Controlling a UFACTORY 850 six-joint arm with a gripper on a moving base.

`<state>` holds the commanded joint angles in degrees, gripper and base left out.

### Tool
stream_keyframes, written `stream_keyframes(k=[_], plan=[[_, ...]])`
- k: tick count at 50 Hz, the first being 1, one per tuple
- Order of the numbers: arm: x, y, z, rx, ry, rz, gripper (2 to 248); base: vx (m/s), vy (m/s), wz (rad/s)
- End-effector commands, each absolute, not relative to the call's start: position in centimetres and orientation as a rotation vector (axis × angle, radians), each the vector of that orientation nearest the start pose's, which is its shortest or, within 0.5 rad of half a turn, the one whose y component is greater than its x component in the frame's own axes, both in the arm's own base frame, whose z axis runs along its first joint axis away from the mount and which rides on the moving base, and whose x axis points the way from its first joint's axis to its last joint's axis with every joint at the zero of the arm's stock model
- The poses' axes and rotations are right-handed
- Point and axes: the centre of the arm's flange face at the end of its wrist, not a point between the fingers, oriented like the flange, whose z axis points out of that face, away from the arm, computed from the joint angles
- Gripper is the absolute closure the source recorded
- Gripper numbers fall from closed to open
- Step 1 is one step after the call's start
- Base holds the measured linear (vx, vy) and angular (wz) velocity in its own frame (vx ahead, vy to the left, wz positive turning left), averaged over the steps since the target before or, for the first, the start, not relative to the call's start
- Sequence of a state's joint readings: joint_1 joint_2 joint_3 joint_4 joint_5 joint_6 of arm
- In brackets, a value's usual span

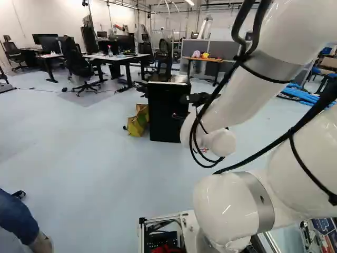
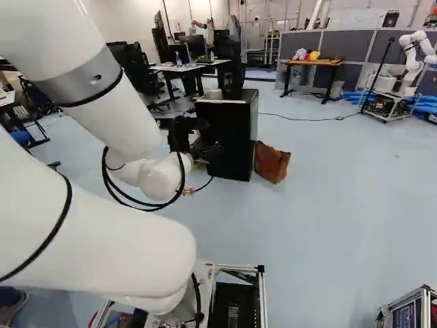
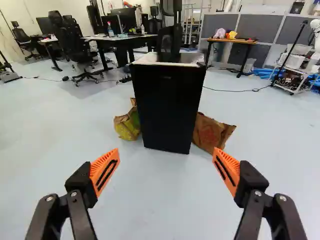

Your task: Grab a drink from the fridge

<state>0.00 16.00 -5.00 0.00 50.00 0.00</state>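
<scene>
White, one jointed arm (image 1: 239, 100): the largest item I noted from where I stood, reaching forward above its base toward the fridge.

Desk (image 3: 120, 38), dark-legged, pale-topped: beyond the fridge, with monitors and office chairs; no part in the job.

Fridge (image 3: 167, 105), black, upright: on the floor ahead of the gripper, well apart from it, its broad dark front facing the wrist. Door shut, as far as I could judge.

Bags, two: a brown one (image 3: 211, 134) just beside the fridge at the right of the right base view; a yellow one (image 3: 127, 126) by its opposite side.

Gripper (image 3: 166, 152), black, one: aimed at the fridge front. Fingers wide apart, nothing between the orange pads (image 3: 105, 171).

Drink, smallest lot: not visible; presumably inside the fridge, though I could not tell where.

Progress, in my judgement: an early stage, with the gripper lined up roughly on the fridge. Outstanding: closing the distance, opening the door, finding the drink, gripping it and bringing it out.
</scene>
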Motion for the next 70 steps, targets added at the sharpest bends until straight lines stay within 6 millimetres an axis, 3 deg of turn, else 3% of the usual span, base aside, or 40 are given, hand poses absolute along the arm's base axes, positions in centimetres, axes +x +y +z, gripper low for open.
stream_keyframes(k=[70], plan=[[27.03,0.00,36.56,-2.558,0.000,-1.824,3,0.075,0.057,-0.013]])
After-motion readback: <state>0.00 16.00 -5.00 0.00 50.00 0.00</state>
